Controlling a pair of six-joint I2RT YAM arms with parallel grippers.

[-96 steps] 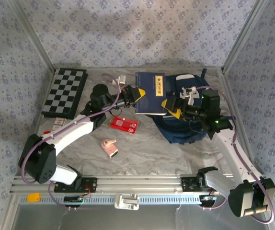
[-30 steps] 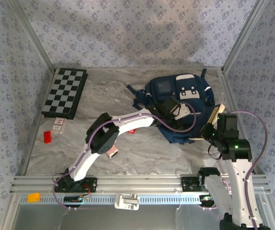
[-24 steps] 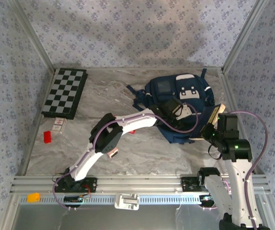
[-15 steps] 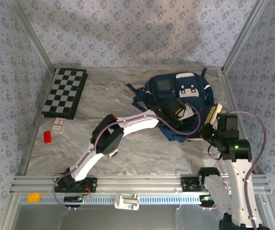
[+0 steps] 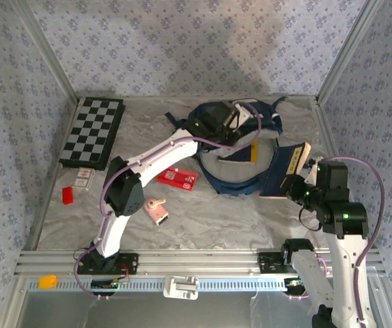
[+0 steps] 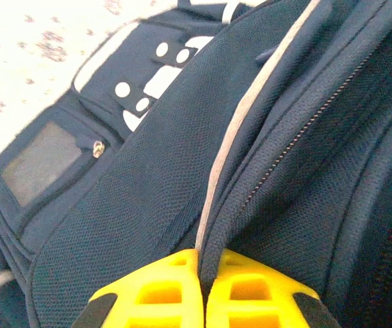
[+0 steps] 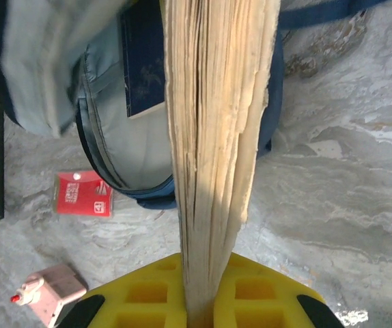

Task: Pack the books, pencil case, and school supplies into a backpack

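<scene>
place: robot lab test cell | evidence: aluminium rail frame (image 5: 203,260), patterned cloth walls (image 5: 182,48), marble-look table (image 5: 213,219)

Matt woven cloth backpack (image 6: 134,205), yellowed rough paper book (image 7: 213,137), smooth marbled table (image 7: 339,205)

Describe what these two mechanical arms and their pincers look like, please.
Both the left arm and right arm are slim white tubes joined by chunky black housings, with purple cables looping alongside. A green light glows on the right one. The left gripper and right gripper have yellow fingers moulded with square pockets.
</scene>
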